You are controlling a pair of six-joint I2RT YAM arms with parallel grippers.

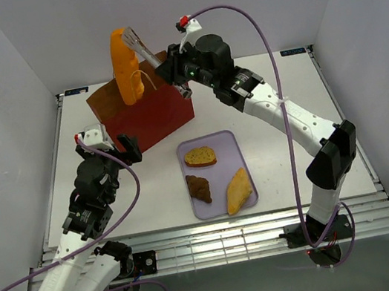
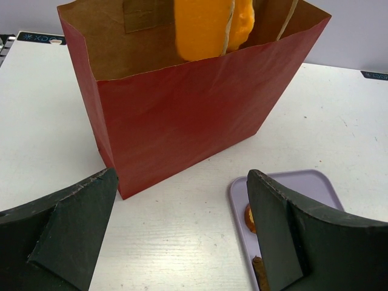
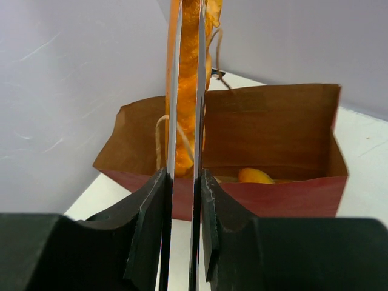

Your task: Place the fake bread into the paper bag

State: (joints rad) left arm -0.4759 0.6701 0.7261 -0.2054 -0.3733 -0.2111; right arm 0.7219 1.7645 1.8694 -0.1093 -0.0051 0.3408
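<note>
My right gripper [image 1: 175,70] [image 3: 183,200] is shut on metal tongs [image 1: 144,51] [image 3: 171,121]. The tongs pinch a long orange loaf [image 1: 125,66] [image 3: 189,73] of fake bread, hanging upright over the open top of the red paper bag [image 1: 151,115] [image 2: 182,121] [image 3: 273,127]. The loaf's lower end [image 2: 206,27] dips just inside the bag's mouth, beside a cord handle. Another orange bread piece [image 3: 254,176] lies on the bag's floor. My left gripper [image 1: 116,148] [image 2: 182,236] stands open high over the table in front of the bag, holding nothing.
A lavender tray [image 1: 240,154] [image 2: 315,185] sits right of the bag and holds a toast slice [image 1: 199,156], a dark brown piece [image 1: 199,187] and a yellow wedge [image 1: 238,190]. Grey walls close in the table on three sides.
</note>
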